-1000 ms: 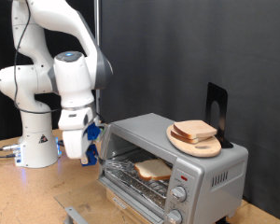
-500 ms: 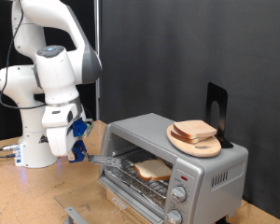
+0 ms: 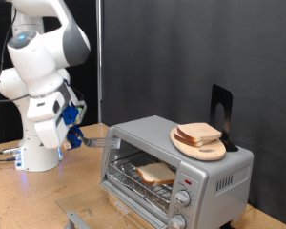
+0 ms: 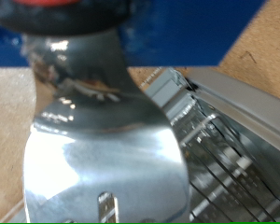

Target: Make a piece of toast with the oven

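The piece of toast (image 3: pixel 156 173) lies flat on the wire rack inside the oven (image 3: pixel 214 176), whose front stands open. My gripper (image 3: pixel 75 136) hangs to the exterior view's left of the oven, apart from it, shut on the handle of a metal spatula (image 3: pixel 103 143) whose blade points toward the oven's top corner. In the wrist view the shiny slotted spatula blade (image 4: pixel 103 163) fills the foreground, with the oven's corner and rack (image 4: pixel 229 131) beyond it. The toast does not show in the wrist view.
A round wooden board with piled bread slices (image 3: pixel 198 136) sits on the oven's roof, beside a black stand (image 3: pixel 220 110). The robot base (image 3: pixel 38 153) stands on the wooden table (image 3: pixel 29 200). A grey object (image 3: pixel 76 220) lies at the exterior view's bottom.
The arm has swung up and to the exterior view's left, drawing the spatula back from the oven opening. The toast has stayed on the rack.
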`<state>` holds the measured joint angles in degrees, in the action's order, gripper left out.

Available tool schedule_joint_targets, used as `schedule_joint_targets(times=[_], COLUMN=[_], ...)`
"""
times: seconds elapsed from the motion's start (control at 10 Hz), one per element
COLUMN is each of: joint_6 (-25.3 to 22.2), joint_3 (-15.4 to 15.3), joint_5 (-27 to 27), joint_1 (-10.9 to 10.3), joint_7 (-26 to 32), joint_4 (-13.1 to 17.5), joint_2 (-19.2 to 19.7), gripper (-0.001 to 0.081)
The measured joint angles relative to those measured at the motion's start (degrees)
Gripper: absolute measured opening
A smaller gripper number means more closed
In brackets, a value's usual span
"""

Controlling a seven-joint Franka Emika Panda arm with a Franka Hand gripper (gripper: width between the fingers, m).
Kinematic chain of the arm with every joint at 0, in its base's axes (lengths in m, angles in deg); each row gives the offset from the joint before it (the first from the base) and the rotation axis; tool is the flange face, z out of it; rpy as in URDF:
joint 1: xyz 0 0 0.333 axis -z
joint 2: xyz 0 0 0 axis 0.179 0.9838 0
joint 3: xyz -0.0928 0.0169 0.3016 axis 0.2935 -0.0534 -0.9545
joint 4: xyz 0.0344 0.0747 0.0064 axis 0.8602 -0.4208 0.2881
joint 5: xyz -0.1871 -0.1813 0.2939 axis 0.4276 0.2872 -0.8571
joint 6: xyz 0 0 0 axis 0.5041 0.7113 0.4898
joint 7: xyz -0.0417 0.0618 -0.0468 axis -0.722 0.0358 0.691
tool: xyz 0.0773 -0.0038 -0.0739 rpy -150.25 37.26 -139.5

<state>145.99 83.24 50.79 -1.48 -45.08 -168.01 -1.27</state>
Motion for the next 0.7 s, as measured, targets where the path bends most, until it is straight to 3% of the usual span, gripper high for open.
schedule_joint_targets(times=[0.2,0.4,0.7], joint_6=[-4.9,-5.9,-5.6], joint_3=[1.8,2.1,1.3], joint_5=[0.0,0.0,-6.6], joint_1=[0.5,0.6,-2.4], joint_7=[0.0,0.0,5.1], joint_4=[3.3,3.7,3.6], joint_2=[-1.2,-1.2,-1.4], gripper=[0.0489,0.0489,0.0489])
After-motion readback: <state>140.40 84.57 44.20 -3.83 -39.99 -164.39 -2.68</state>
